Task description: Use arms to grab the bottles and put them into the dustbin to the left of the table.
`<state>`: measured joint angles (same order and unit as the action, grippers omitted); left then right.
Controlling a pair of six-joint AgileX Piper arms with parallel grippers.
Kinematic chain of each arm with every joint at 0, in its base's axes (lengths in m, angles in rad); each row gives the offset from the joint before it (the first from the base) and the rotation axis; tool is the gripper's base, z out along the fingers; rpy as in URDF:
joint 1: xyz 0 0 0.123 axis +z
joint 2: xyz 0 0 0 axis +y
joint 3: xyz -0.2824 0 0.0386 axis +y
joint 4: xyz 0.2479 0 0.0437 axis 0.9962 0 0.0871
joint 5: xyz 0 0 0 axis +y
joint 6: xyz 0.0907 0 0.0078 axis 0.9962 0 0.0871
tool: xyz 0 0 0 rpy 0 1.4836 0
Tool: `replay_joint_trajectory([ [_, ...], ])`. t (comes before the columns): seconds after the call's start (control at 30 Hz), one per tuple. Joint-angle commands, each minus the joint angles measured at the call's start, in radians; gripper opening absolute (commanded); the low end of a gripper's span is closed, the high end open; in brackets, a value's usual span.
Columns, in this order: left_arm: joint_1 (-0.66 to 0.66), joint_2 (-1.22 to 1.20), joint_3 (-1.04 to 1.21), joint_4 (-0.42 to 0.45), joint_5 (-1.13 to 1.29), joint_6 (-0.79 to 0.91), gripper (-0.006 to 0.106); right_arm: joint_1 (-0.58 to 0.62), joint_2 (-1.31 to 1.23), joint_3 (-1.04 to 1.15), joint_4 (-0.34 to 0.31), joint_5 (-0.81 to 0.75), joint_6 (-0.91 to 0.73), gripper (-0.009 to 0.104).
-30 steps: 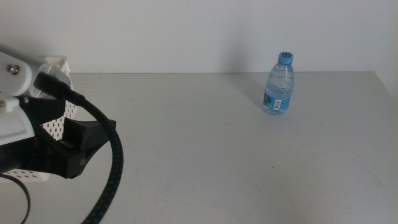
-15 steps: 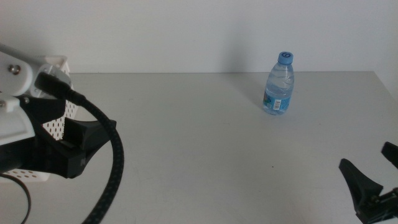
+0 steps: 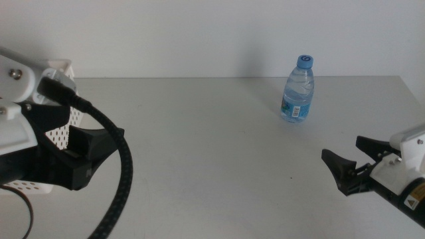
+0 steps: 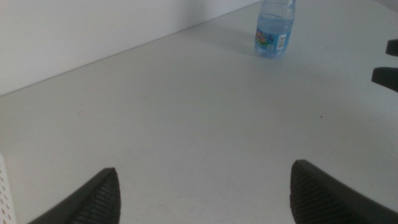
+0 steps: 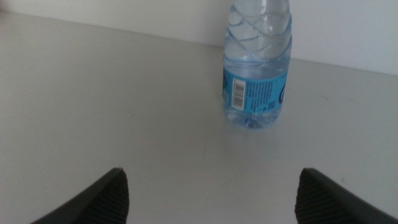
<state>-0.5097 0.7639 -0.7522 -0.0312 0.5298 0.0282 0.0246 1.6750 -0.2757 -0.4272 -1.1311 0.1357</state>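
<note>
**Right gripper spread wide, facing the water bottle**

I see the clear water bottle point(image 3: 298, 89) standing upright near the far edge of the table point(image 3: 212, 146), toward its right side, blue cap on top and blue label around its lower half. Nothing is touching it.

My right gripper point(image 3: 355, 158) enters at the lower right of the middle view, low over the tabletop, its two dark jaws spread apart with nothing between them. It sits nearer to me than the bottle and a little to the right of it, well apart from it. In the right wrist view the bottle point(image 5: 257, 65) stands ahead, right of centre between the two jaw tips, with bare table between them and it.

My left gripper point(image 3: 83, 159) is at the left edge of the middle view, in front of the white perforated dustbin point(image 3: 63, 126), with a thick black cable point(image 3: 119, 179) looping down from the arm. Its jaws are also wide apart and hold nothing; in its wrist view the bottle point(image 4: 274, 28) is far across the table
</note>
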Motion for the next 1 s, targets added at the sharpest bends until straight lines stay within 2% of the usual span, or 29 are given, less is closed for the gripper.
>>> replay_joint_trajectory([
  [0.0, -0.008, 0.000, -0.028, -0.004, -0.071, -0.004, 0.094, -0.002, 0.001, -0.078, -0.005, -0.203, -0.002, 0.094],
  [0.13, -0.008, 0.000, -0.028, -0.004, -0.071, -0.004, 0.094, -0.001, 0.064, -0.212, -0.038, -0.198, 0.006, 0.094],
  [0.37, -0.008, 0.000, -0.028, -0.004, -0.071, -0.004, 0.094, -0.001, 0.183, -0.432, -0.040, -0.187, 0.009, 0.094],
  [0.6, -0.008, 0.000, -0.028, -0.004, -0.071, -0.004, 0.094, 0.015, 0.269, -0.632, -0.045, -0.083, 0.110, 0.094],
  [0.77, -0.008, 0.000, -0.028, -0.004, -0.071, -0.004, 0.094, 0.044, 0.327, -0.740, -0.048, 0.002, 0.111, 0.094],
  [0.97, -0.008, 0.000, -0.028, -0.004, -0.071, -0.004, 0.094, 0.057, 0.406, -0.842, -0.015, 0.075, 0.111, 0.094],
])
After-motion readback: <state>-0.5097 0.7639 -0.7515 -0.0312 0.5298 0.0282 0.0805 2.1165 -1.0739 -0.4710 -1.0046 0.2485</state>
